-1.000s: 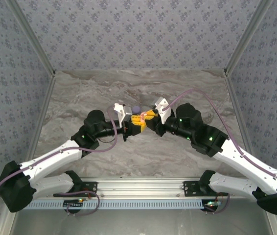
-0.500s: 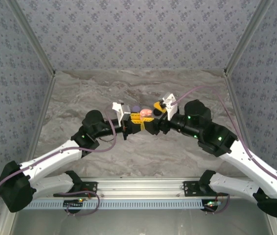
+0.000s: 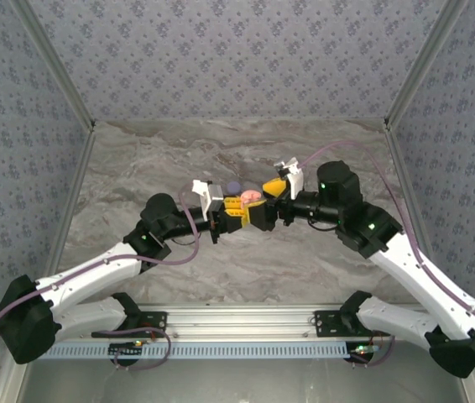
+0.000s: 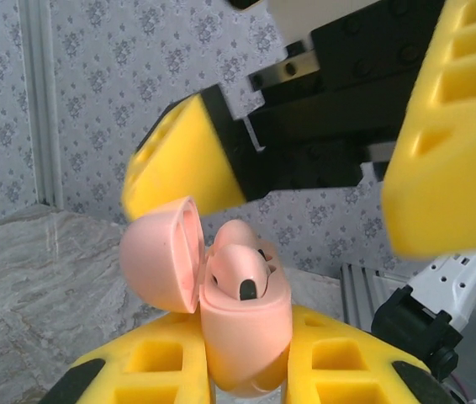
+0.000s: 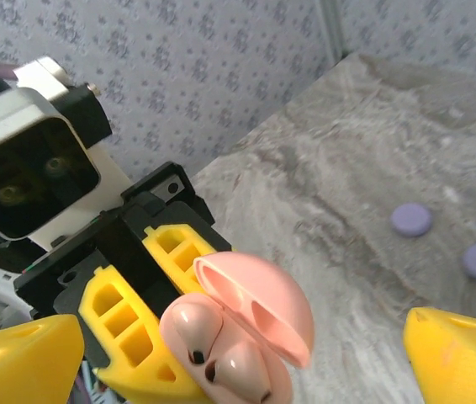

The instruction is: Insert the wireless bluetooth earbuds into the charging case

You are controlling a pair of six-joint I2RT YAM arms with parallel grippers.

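Nearest the arm bases, the left gripper (image 4: 246, 374) is clamped on the lower body of the pink charging case (image 4: 246, 337) and holds it upright off the table (image 5: 347, 168), with its yellow fingers (image 4: 150, 370) pressed to either side. The case looks light, hard and glossy, so it probably slips easily. A hold low on its flat sides, clear of the hinge, seems safest, and the hinged lid (image 4: 162, 265), tipped open to one side, looks like the fragile part. The wireless bluetooth earbuds (image 5: 196, 332) sit in their wells inside the case, with their rounded pink heads showing above the rim. They are tiny and smooth, and would probably have to be pinched by the head or stem with little force. Just beyond the case, the right gripper (image 3: 264, 201) has its jaws spread wide, holding nothing and flanking the case without touching it. Farther off on the marble lie two lilac discs (image 5: 410, 219). A second ago the right gripper was nearly closed and pressed in at the case against the left gripper. It has since opened fully and turned a little, while the left grip and the case have barely moved.
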